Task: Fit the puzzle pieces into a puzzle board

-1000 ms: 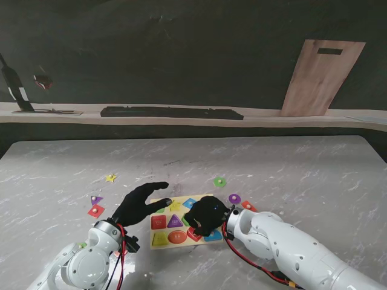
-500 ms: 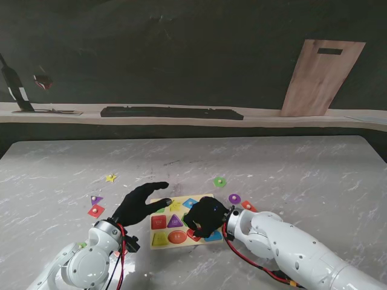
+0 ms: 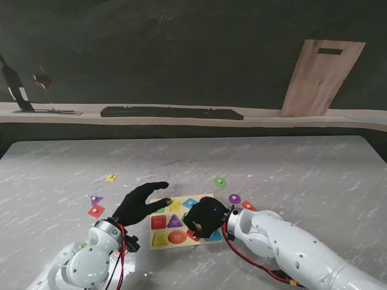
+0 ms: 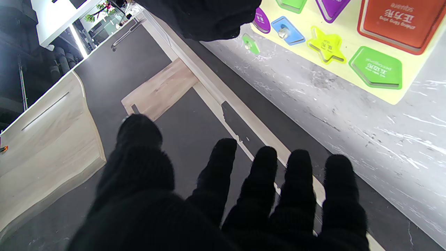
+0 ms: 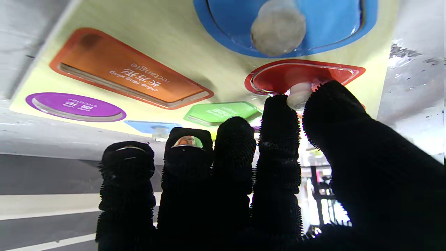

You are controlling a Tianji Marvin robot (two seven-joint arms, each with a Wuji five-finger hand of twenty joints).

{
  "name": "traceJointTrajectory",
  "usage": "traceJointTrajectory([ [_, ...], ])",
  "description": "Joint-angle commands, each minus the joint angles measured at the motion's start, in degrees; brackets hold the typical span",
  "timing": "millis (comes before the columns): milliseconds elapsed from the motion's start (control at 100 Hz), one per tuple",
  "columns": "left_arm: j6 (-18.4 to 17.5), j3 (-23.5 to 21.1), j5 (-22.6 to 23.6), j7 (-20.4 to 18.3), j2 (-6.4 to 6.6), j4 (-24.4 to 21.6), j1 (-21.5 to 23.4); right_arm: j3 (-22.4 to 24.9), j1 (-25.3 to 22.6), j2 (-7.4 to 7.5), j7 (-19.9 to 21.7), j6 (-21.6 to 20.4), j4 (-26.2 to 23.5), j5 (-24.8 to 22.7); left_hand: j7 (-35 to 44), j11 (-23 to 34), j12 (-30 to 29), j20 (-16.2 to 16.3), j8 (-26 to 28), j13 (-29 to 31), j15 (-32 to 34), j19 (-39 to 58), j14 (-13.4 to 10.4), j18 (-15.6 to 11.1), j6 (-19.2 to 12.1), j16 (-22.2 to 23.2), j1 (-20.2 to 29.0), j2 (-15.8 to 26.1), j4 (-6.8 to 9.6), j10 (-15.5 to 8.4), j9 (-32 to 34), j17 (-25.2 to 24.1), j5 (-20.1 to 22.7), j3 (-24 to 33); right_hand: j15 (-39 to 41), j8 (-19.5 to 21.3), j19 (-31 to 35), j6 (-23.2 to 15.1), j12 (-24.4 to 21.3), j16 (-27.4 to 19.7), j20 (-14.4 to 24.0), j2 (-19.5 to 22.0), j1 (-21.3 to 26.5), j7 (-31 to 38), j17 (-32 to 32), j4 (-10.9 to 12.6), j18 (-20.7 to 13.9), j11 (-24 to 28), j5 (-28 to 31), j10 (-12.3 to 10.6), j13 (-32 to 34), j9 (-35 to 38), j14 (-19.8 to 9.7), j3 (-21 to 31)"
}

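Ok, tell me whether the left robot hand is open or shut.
Open: the left robot hand hovers with fingers spread, holding nothing, beside the puzzle board.

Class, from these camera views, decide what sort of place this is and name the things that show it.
Probably a robot lab or test workspace, not a home: a marble-patterned table carries only a children's puzzle board and loose pieces, a wooden board leans on a dark backdrop, and gloved robot hands work there.

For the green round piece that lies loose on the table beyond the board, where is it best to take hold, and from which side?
Grip the small knob at the middle of the green round piece, coming straight down from above. The piece lies flat on the table, so its thin edge probably offers little to pinch, while the knob stands up.
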Motion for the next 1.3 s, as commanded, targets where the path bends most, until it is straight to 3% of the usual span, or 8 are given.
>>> traceJointTrajectory([
  [0,0.08,0.15,-0.24,-0.01,0.02,-0.06,0.10,0.18,-1.13,0.64,1.01,0.30,-0.40,-0.51,-1.07,-1.12,-0.73,0.83,0.05,-0.53,-1.20,-0.16,-2.62,0.53,-1.66,-0.48,-0.76,1.84,0.78,-1.12,0.34,-0.78,1.06,-1.64,-0.66,-2.09,-0.28,-5.45,-0.30,0.23,-0.41,0.93,2.15,-2.94,-1.05,0.75,-0.90,-0.23,-2.05,-0.20,-2.16,-2.84,-0.64,1.65],
  [140,0.12,0.13,-0.17,-0.05,0.04,-0.08,0.11,1.64,-2.29,1.05,1.94,1.49,-1.54,-1.13,-1.04,-1.11,-0.73,0.84,0.07,-0.47,-1.18,-0.14,-2.63,0.48,-1.74,-0.48,-0.81,1.81,0.77,-1.14,0.36,-0.73,1.09,-1.65,-2.15,-0.09,-0.84,0.43,-0.32,-0.16,-0.36,-1.23,-3.05,-9.25,-2.90,2.11,-1.31,-0.84,-5.59,0.42,-4.53,-5.92,-0.52,3.60],
  [170,0.13,0.12,-0.17,-0.05,0.04,-0.09,0.12,2.04,-2.65,1.14,2.03,1.89,-1.86,-1.38,-1.02,-1.08,-0.72,0.84,0.07,-0.45,-1.17,-0.15,-2.69,0.50,-1.68,-0.47,-0.83,1.89,0.77,-1.27,0.42,-0.75,1.11,-1.65,-2.33,2.24,-0.90,1.91,-0.43,-0.26,-0.34,-1.10,-5.10,-12.29,-3.27,4.08,-1.27,-0.92,-5.37,0.67,-4.95,-6.41,-0.38,4.22],
  [200,0.14,0.12,-0.16,-0.04,0.04,-0.09,0.13,2.46,-3.04,1.24,2.13,2.37,-2.22,-1.64,-1.02,-1.11,-0.73,0.84,0.08,-0.43,-1.16,-0.15,-2.64,0.51,-1.72,-0.47,-0.81,1.82,0.77,-1.22,0.36,-0.75,1.12,-1.65,-2.56,5.91,-1.00,3.16,-0.54,-0.32,-0.33,-0.68,-7.34,-15.32,-3.67,7.91,-1.25,-1.06,-5.43,0.87,-5.45,-7.03,-0.22,4.56],
  [230,0.15,0.11,-0.13,-0.03,0.04,-0.10,0.14,2.88,-3.46,1.32,2.19,2.98,-2.61,-1.94,-1.01,-1.10,-0.73,0.84,0.08,-0.42,-1.15,-0.15,-2.70,0.51,-1.77,-0.47,-0.84,1.82,0.76,-1.20,0.35,-0.75,1.13,-1.67,-2.71,7.99,-1.03,3.93,-0.60,-0.35,-0.29,-1.16,-8.57,-16.79,-4.04,9.09,-1.24,-1.18,-5.81,1.10,-5.83,-7.50,-0.07,4.21],
  [530,0.37,0.09,0.03,-0.07,0.06,-0.18,0.20,6.51,-6.82,1.64,4.27,7.98,-5.66,-2.93,-0.97,-1.07,-0.72,0.87,0.09,-0.44,-1.11,-0.09,-2.62,0.48,-1.77,-0.45,-0.81,1.83,0.77,-1.15,0.41,-0.73,1.13,-1.65,-3.51,7.83,-1.06,7.03,-0.97,-0.23,0.15,-3.37,-12.82,-21.45,-7.41,7.88,-1.58,-2.63,-12.96,2.32,-9.87,-13.25,0.58,0.86],
  [880,0.47,0.09,0.04,-0.12,0.07,-0.20,0.18,10.59,-9.68,0.97,1.55,9.03,-7.02,-2.43,-1.00,-1.08,-0.73,0.85,0.06,-0.50,-1.11,-0.07,-2.56,0.53,-1.65,-0.47,-0.76,1.84,0.77,-1.06,0.41,-0.79,1.17,-1.64,-4.48,8.60,-1.19,6.57,-1.71,-0.61,0.02,1.74,-15.08,-21.92,-8.04,8.51,-1.66,-3.57,-14.12,2.79,-10.99,-15.07,0.85,-3.72],
  [1290,0.57,0.06,-0.01,-0.22,0.08,-0.21,0.19,17.59,-10.60,0.23,-1.62,14.21,-7.17,-2.72,-1.05,-1.11,-0.75,0.81,0.06,-0.50,-1.14,-0.08,-2.62,0.56,-1.60,-0.49,-0.68,1.91,0.77,-1.08,0.35,-0.82,1.17,-1.65,-5.06,9.94,-1.44,4.46,-2.35,-1.18,-0.30,6.07,-14.58,-20.20,-7.57,10.03,-1.58,-4.02,-12.02,2.89,-10.11,-13.84,1.30,-5.65],
])
